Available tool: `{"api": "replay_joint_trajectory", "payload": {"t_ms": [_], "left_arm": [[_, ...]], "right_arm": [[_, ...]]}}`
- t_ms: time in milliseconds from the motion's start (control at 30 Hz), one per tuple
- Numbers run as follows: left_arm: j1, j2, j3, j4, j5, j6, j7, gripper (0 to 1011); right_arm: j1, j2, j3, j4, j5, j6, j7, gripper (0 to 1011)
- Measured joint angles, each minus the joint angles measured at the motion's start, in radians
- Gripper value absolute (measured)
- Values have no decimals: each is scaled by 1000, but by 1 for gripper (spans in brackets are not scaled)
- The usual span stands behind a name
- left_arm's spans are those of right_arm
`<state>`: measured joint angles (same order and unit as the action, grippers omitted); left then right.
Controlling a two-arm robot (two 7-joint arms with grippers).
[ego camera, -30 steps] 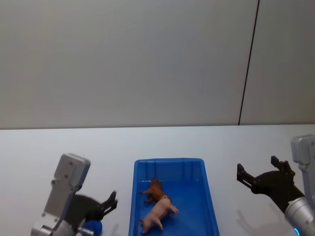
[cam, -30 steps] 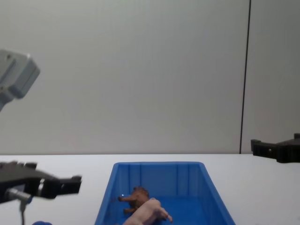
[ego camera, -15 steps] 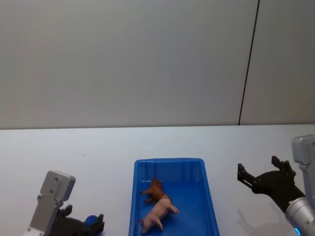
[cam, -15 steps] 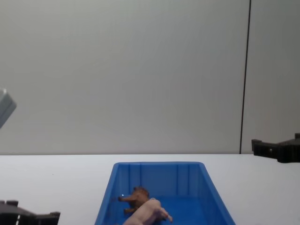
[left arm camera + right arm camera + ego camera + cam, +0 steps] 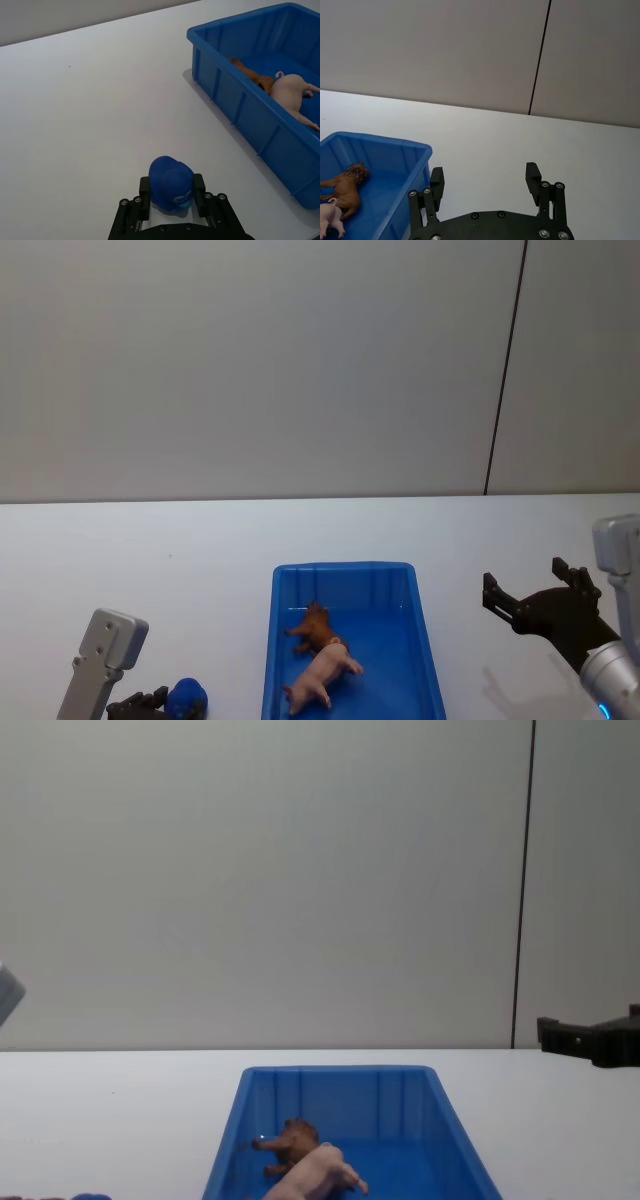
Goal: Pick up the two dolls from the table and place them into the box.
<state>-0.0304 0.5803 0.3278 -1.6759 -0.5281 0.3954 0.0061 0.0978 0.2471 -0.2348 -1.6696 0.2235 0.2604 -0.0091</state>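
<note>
Left gripper (image 5: 172, 200) is seen low beside the box (image 5: 235, 107), jaws spread around a blue cap (image 5: 171, 184); right gripper (image 5: 486, 184) hovers wide. Both dolls, the lion (image 5: 312, 627) and the pig (image 5: 322, 672), lie inside, judged light, rigid, and best pinched across the torso.

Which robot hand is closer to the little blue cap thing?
Left. The left gripper straddles the blue cap; the right gripper hovers beyond the box.

Table (image 5: 200, 540) bare left of box (image 5: 432, 680) — blue cap (image 5: 171, 183) obstructs near edge.
</note>
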Motion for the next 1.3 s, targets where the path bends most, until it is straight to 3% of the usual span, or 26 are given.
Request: {"api": "replay_joint_trajectory", "payload": {"t_ms": [133, 600, 933, 1300], "left_arm": [[-2, -5, 1, 14, 2, -7, -14, 461], [-9, -20, 5, 36, 37, -36, -10, 357], [-9, -17, -6, -4, 69, -79, 10, 293], [-23, -19, -12, -37, 104, -108, -9, 235]], "right_arm": [[0, 0, 0, 0, 0, 0, 0, 1001], [0, 0, 0, 0, 0, 0, 0, 1001], [0, 0, 0, 0, 0, 0, 0, 1001], [0, 0, 0, 0, 0, 0, 0, 1001]]}}
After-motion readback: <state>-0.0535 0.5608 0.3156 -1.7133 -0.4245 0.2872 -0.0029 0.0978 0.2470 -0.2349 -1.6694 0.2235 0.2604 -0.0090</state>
